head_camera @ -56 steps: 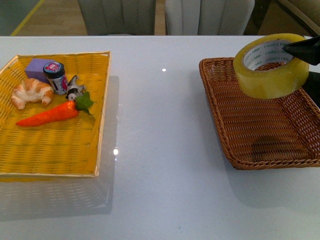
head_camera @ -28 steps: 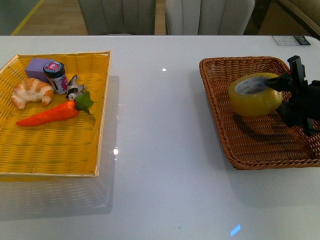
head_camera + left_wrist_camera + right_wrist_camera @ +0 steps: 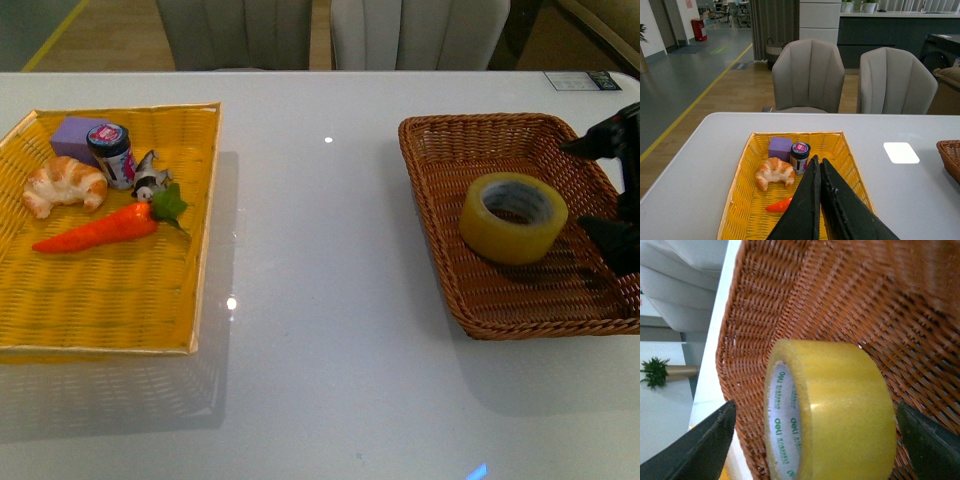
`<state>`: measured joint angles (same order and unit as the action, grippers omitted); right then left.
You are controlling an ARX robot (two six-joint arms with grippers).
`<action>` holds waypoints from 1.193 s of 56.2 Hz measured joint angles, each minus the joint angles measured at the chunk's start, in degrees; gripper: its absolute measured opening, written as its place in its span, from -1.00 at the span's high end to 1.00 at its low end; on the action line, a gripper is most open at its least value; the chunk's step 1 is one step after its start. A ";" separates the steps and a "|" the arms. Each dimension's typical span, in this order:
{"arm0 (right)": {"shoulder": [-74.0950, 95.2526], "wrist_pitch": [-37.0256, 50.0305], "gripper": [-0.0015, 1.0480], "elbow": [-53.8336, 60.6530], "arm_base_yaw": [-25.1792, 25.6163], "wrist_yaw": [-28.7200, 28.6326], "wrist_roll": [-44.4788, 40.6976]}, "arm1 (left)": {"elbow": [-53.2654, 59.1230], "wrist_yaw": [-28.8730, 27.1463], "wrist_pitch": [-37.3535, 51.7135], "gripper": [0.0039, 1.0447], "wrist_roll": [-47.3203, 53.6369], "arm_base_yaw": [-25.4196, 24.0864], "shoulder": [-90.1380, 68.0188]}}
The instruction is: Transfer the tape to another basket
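Observation:
The tape [image 3: 513,216], a yellowish roll with a white printed core, lies flat on the floor of the dark brown wicker basket [image 3: 430,190] at the right of the table. My right gripper [image 3: 608,190] is open at the basket's right side, its black fingers apart and clear of the roll. In the right wrist view the tape [image 3: 835,410] sits between the spread fingers [image 3: 700,445] on the brown weave [image 3: 840,300], touching neither. My left gripper [image 3: 819,162] is shut and empty, above the yellow tray [image 3: 740,200]; it is out of the front view.
The yellow flat tray [image 3: 100,300] at the left holds a croissant [image 3: 63,185], a purple block [image 3: 78,134], a small jar [image 3: 111,154], a small figure [image 3: 150,180] and a carrot [image 3: 100,228]. Two chairs stand behind the table. White tabletop [image 3: 320,260] lies between tray and basket.
The tape came down from above the basket's back into the basket. My right gripper opened and let go of it, and the roll now lies flat on the weave.

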<state>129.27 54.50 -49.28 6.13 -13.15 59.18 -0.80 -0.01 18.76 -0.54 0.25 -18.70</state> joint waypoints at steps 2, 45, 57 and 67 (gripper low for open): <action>-2.56 0.44 -0.82 1.40 0.52 -0.11 -0.09 | 0.00 0.00 -0.87 0.98 0.02 0.00 0.85; -76.59 -9.62 0.29 42.40 -0.28 7.43 -55.71 | -0.02 0.00 -18.78 0.98 0.07 0.00 17.81; -85.35 -14.99 0.97 45.62 -5.68 12.57 -58.49 | -0.02 0.04 -18.78 0.98 0.07 0.00 17.84; -93.44 -19.58 0.96 47.95 -5.99 13.09 -58.82 | -0.02 0.02 -18.78 0.98 0.07 0.00 17.84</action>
<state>35.83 34.92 -1.32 0.14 -0.05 0.36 -0.82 0.01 -0.01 -0.47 0.25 -0.86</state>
